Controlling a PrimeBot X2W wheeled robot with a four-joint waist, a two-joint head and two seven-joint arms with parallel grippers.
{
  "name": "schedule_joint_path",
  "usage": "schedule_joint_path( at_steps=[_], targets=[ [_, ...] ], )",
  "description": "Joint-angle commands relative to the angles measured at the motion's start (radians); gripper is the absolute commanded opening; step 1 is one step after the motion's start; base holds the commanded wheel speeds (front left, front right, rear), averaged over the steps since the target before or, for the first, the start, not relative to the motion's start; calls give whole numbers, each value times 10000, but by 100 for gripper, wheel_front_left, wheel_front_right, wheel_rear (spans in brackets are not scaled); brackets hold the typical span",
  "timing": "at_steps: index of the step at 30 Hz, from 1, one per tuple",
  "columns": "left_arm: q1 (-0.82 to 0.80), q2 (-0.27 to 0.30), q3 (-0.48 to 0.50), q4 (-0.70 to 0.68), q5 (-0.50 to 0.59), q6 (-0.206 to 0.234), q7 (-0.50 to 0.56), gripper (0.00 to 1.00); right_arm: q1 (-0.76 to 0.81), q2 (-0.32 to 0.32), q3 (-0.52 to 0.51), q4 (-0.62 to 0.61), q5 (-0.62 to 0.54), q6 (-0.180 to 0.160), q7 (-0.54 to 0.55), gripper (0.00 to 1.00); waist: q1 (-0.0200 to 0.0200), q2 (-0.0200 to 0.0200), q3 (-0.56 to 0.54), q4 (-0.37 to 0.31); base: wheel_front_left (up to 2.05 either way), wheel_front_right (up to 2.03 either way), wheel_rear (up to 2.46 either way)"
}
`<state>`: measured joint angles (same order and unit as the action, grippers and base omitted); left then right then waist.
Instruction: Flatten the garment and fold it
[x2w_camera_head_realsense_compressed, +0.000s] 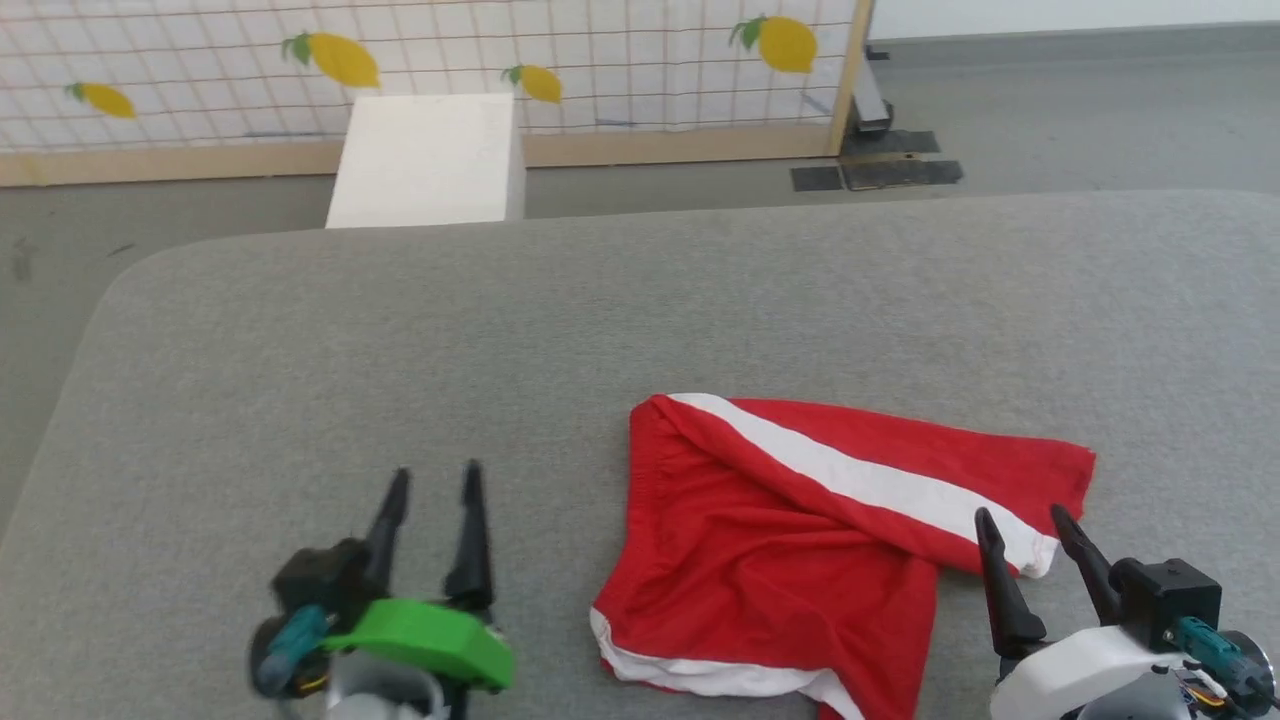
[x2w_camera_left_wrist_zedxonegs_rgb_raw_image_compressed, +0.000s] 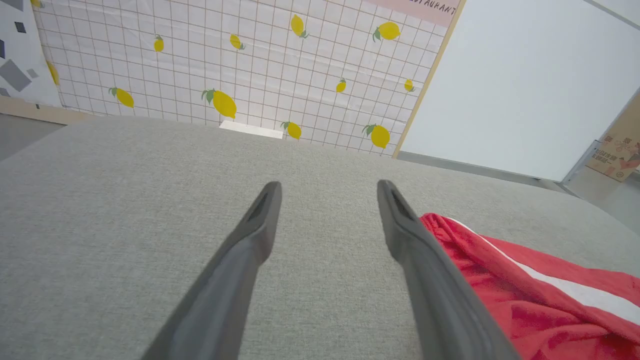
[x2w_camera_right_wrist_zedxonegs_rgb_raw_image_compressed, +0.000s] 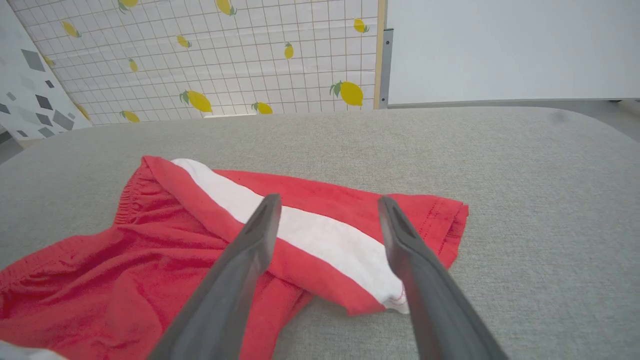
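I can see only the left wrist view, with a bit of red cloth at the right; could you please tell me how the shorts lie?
Observer: The shorts lie crumpled on the grey surface, one leg folded across with its white stripe running diagonally.
Operator: Where is the right gripper?
Observer: The right gripper is open over the stripe's end, holding nothing.
Operator: Is any hem showing?
Observer: Yes, a white hem runs along the shorts' near edge.

Soft matt red cloth shorts (x2w_camera_head_realsense_compressed: 780, 560), rough woven grey fabric surface (x2w_camera_head_realsense_compressed: 400, 350), smooth matt dark fingers (x2w_camera_right_wrist_zedxonegs_rgb_raw_image_compressed: 245, 270).
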<state>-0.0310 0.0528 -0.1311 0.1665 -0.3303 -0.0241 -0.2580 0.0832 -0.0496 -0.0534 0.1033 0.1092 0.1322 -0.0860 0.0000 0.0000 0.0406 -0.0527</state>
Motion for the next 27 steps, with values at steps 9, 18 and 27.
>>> schedule_joint_path(
  at_steps=[9, 18, 27],
  targets=[
    [-3590, -26, -1645, 2609, -806, 525, 1845, 100, -400, -6, 261, -277, 52, -15, -54, 100, 0, 0, 659, -662, 0, 0, 0],
    [-6870, -4, -2968, 5417, -690, 517, 5330, 100, -833, -6, 439, -243, 246, -15, -220, 100, 0, 0, 1627, -1387, 0, 0, 0],
    [-8517, 444, -4100, 7259, 56, 40, 8637, 100, -1160, -6, 543, 23, 460, -15, -506, 100, 0, 0, 2214, -1938, 0, 0, 0]
  ],
)
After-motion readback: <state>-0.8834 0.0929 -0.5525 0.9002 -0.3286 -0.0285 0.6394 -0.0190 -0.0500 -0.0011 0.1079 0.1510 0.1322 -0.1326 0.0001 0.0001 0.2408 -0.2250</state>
